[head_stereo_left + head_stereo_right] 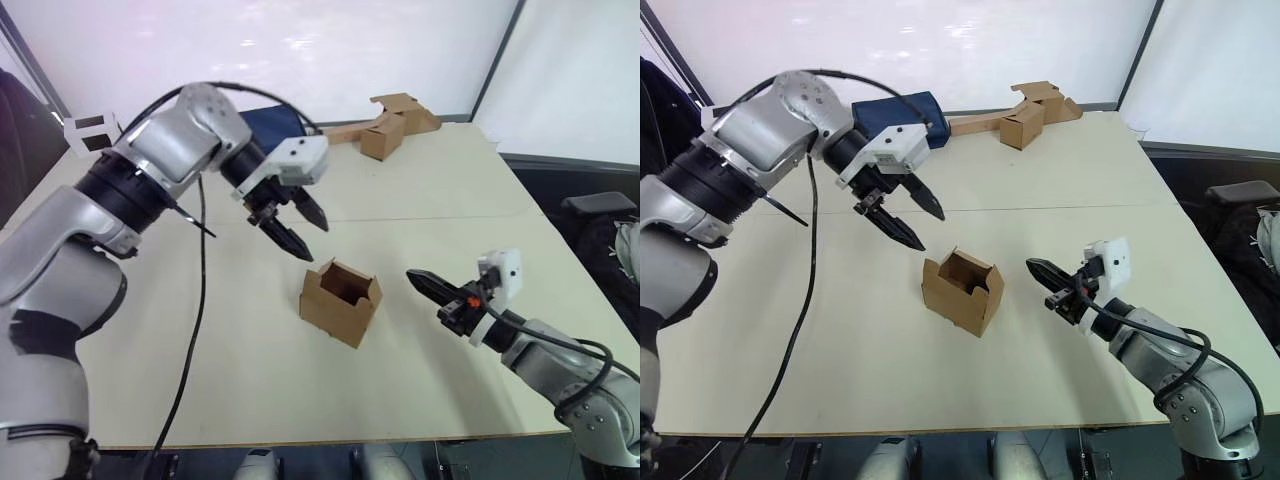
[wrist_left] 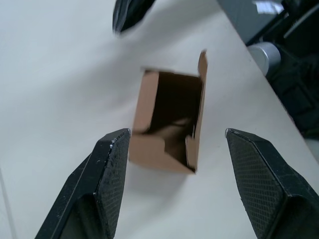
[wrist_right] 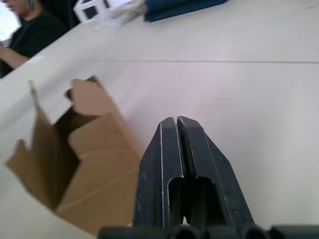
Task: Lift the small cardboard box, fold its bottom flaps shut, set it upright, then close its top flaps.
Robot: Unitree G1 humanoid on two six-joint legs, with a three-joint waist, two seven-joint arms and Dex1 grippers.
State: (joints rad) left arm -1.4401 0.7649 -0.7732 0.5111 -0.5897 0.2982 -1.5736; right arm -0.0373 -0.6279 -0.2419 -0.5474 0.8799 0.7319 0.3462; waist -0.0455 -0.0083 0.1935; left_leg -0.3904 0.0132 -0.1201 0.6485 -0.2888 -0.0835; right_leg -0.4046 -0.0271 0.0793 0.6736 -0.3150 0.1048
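The small cardboard box (image 1: 338,305) stands on the table near the middle, its open end up. Its top flaps (image 3: 87,97) stick upward, unfolded. The bottom flaps are hidden beneath it. My left gripper (image 1: 315,243) hovers above and behind-left of the box, open, nothing between its fingers (image 2: 107,169); in the left wrist view the box (image 2: 167,149) lies between them, farther off. My right gripper (image 1: 1032,267) hangs just right of the box, shut and empty, its tips (image 3: 174,122) pointing toward the box wall (image 3: 94,164) without touching it.
A second brown box joined to a long cardboard strip (image 1: 385,132) lies at the table's far edge. A dark blue pouch (image 1: 898,115) and a small white frame (image 1: 88,132) sit at the far left. A person (image 3: 27,27) sits beyond the table.
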